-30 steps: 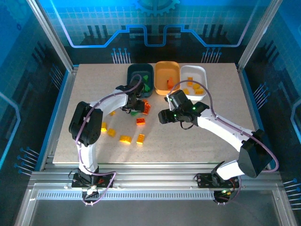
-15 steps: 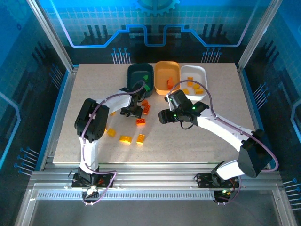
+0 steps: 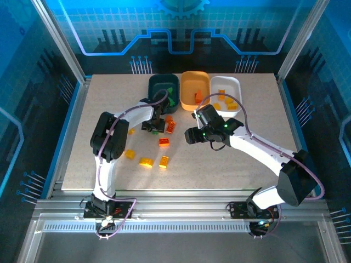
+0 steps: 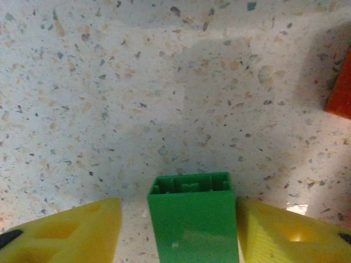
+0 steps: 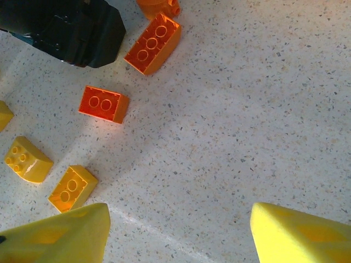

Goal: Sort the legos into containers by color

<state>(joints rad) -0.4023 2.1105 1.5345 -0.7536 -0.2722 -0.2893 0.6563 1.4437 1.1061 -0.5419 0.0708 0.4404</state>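
Left gripper [image 4: 180, 204] has a green lego [image 4: 192, 224] between its fingers. One pad touches it and the other side shows a clear gap, so it's not actually clamped yet. An orange-red brick [image 4: 341, 87] crowds in beside it. Right gripper [image 5: 180, 211] hangs spread wide with nothing in it (its wrist cam shows studs on the loose red brick [image 5: 103, 103] and yellow brick [image 5: 27, 159], mere specks overhead). The teal bin [image 3: 163, 87] is just behind the left gripper.

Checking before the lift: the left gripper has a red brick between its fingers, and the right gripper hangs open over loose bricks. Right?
The brick between the fingers of the left gripper is green, not red, as the left wrist view shows. The right gripper does hang open over loose bricks.
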